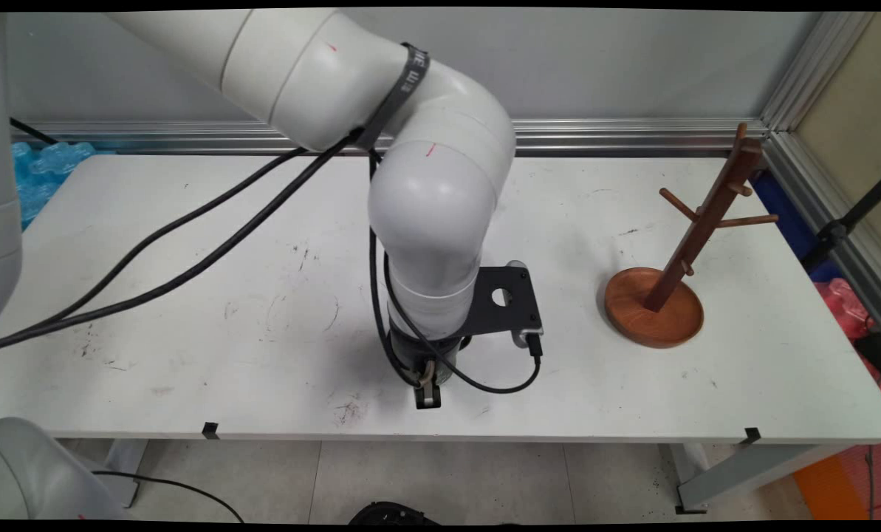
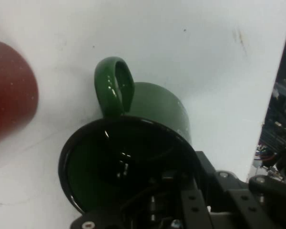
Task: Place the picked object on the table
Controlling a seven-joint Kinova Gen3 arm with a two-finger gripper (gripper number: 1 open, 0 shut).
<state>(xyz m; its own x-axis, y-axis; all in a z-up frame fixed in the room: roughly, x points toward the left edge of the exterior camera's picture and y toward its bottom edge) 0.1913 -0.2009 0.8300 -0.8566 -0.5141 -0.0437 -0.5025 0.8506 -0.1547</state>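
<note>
While the arm bends down over the middle of the white table [image 1: 189,295], its gripper [image 1: 427,395] sits low near the table's near edge, pointing downward, with only a small black tip showing below the wrist in the main view. The fingers are pressed together, seen faintly amid the black linkage at the bottom edge of the hand view, though the main view shows just that tip. Directly before the hand camera is a green mug [image 2: 133,152], dark and glossy inside with a black rim, its mouth turned toward the camera and its looped handle toward the top of that view. Linkage overlaps the mug's rim at the lower right; contact cannot be confirmed. The mug is hidden behind the arm in the main view. Off to the left of the hand view, apart from the mug, part of a red rounded object [image 2: 9,90] shows, cut off by the frame. Black cables [image 1: 189,251] hang from the arm across the table. Well to the right stands a wooden mug tree [image 1: 695,244], dark pegged post on a round base, pegs bare.
</note>
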